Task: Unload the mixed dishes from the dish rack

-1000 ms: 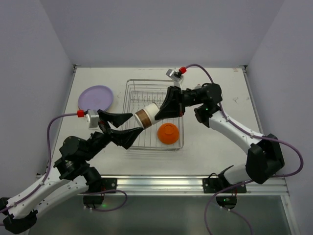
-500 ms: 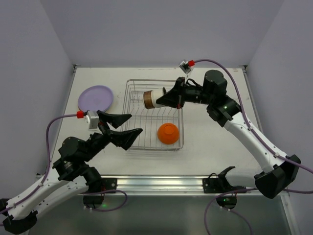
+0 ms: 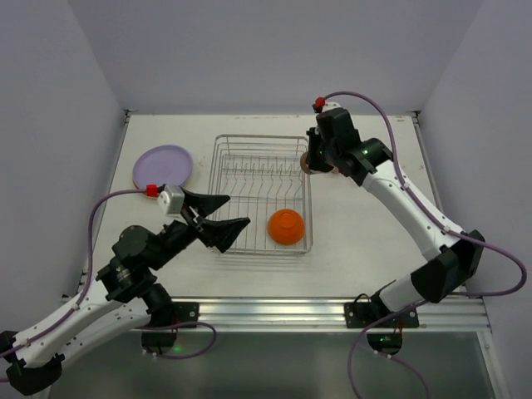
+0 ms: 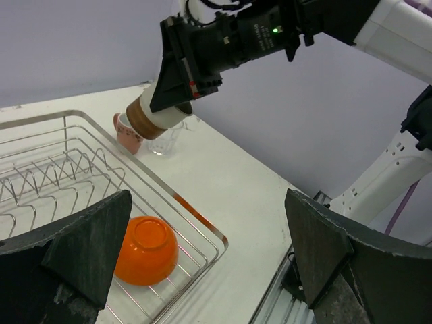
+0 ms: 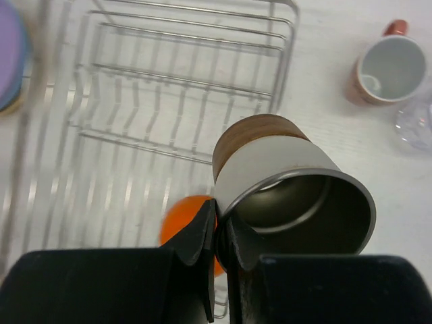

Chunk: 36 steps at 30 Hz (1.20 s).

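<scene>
Wire dish rack (image 3: 259, 137) at frame centre, upturned orange bowl (image 3: 285, 225) in its lower right corner; cream cup (image 5: 270, 169) pinched by its rim in the clenched right gripper (image 5: 219, 219), at the rack's upper right edge; left gripper (image 3: 237, 209) spread wide, empty, lower left; pink mug (image 5: 391, 67), clear glass (image 5: 418, 118), lavender plate (image 3: 163, 165) on the table (image 3: 366, 233)

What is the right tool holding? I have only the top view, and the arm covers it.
Observer: A cream cup with a brown band. The right tool pinches its rim.
Operator: Is anything set down under that arm?
Observer: Yes, a pink mug stands upright on the table, right of the rack.
Operator: Is it alone?
Observer: No, a clear glass sits beside it.
</scene>
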{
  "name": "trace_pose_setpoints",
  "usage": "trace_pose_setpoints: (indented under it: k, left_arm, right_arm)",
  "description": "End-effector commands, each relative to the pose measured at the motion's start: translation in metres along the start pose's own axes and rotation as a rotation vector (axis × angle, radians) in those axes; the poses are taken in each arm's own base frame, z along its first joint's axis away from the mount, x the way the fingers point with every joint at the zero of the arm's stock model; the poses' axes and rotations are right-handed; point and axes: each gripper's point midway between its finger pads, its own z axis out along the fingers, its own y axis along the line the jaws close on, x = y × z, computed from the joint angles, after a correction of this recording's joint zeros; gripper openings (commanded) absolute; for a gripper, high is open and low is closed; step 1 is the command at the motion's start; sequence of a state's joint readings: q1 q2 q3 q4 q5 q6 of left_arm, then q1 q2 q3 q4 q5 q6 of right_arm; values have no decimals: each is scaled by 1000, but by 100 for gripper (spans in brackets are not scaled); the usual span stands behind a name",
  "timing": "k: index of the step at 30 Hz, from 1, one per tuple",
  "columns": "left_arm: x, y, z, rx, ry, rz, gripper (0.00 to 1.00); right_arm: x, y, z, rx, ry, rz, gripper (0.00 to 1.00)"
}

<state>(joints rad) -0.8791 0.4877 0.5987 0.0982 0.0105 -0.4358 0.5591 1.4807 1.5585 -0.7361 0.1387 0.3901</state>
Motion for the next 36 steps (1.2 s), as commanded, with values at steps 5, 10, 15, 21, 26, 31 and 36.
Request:
trace_pose_setpoints:
  k: [5,10,15,21,26,31,36]
  left_arm:
    - [-19,-5,-1,9,-39,32,100]
    - [-18,-5,-1,3,-29,35,100]
    - [-18,-5,-1,4,-27,33,100]
    - [-18,-5,-1,4,-27,31,100]
    - [-17,-4,-1,1,-24,33,100]
    - [-15,-4,0,3,-16,34,100]
    - [-12,-4,2,7,-5,33,100]
  right_arm:
    - [27,-88,29,378,174,-66,0]
    - [37,-119,45,438,227,-29,0]
    - [49,-135,67,453,275,-10,0]
    - [61,-150,93,489,322,-5,0]
    - [62,-151,106,473,318,10,0]
    - [66,-154,115,468,328,13,0]
    - [65,-155,125,462,314,18,0]
